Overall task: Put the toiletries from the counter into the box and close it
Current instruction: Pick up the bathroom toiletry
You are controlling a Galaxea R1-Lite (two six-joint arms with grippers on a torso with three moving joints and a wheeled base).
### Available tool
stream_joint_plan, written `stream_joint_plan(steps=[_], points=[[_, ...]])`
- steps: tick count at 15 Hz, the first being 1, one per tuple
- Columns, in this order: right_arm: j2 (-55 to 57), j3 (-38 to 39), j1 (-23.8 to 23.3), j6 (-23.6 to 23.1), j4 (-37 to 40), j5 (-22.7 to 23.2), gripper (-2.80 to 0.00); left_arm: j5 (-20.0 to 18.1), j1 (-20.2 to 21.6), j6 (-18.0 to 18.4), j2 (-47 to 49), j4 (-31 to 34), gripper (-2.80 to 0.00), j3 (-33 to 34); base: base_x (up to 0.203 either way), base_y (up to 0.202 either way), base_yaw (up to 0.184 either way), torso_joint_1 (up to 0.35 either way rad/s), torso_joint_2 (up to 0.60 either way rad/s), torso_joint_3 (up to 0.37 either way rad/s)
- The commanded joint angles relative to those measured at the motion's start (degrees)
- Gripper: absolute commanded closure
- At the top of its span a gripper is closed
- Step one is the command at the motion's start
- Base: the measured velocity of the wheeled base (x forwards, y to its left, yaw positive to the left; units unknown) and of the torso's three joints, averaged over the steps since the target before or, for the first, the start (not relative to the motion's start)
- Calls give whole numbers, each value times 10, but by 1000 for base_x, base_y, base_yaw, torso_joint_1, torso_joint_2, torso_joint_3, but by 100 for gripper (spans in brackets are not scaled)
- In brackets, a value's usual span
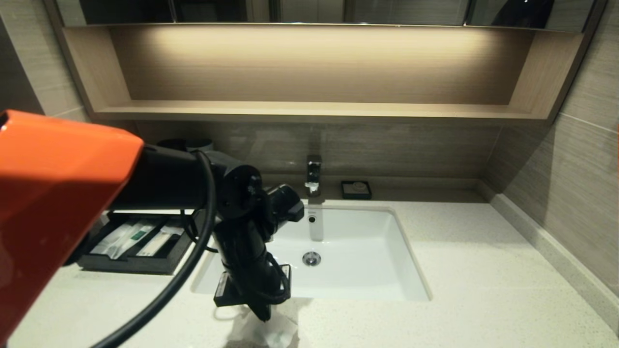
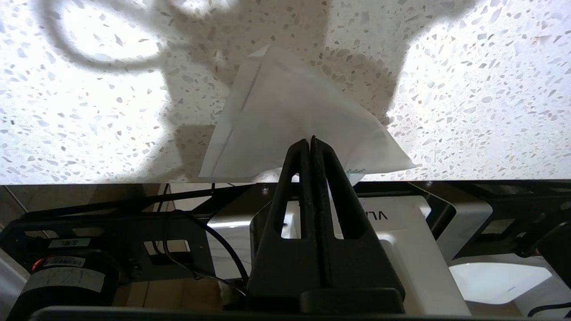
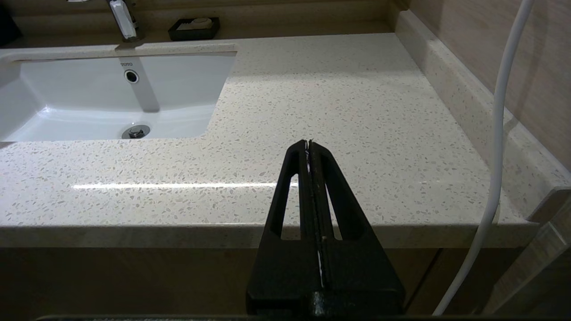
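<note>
**Packet pinched at the front of the counter**

The scene is filled by the counter, a wide pale speckled stone top with a white sunken basin set into it. Behind the basin a tap is mounted, and a small black square dish is seen just beside it against the back wall. Above, a tan wooden shelf is fixed across the wall.

At the left of the counter the box is seen lying open, low and black. Several long clear sachets are laid side by side inside it, one with green on it. Part of the box is hidden by the left arm.

The left gripper is pointed down at the front edge of the counter, in front of the basin. Its jaws are pressed together on a thin, crinkly clear packet, which is pinched at one edge. Whether the packet rests on the stone or is lifted clear of it cannot be told.

The right gripper is held off the front edge of the counter, to the right of the basin, with its jaws together and nothing between them.
</note>
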Motion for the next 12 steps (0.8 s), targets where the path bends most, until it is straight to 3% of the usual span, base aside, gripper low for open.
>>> stream_joint_plan(steps=[1,8,12], points=[[1,0,0,0,0,0,0,1,3,-1,-22,3,0,1,0,0,0,0,0,0],[1,0,0,0,0,0,0,4,47,2,-62,9,0,32,0,0,0,0,0,0],[1,0,0,0,0,0,0,26,86,2,-76,4,0,74,0,0,0,0,0,0]])
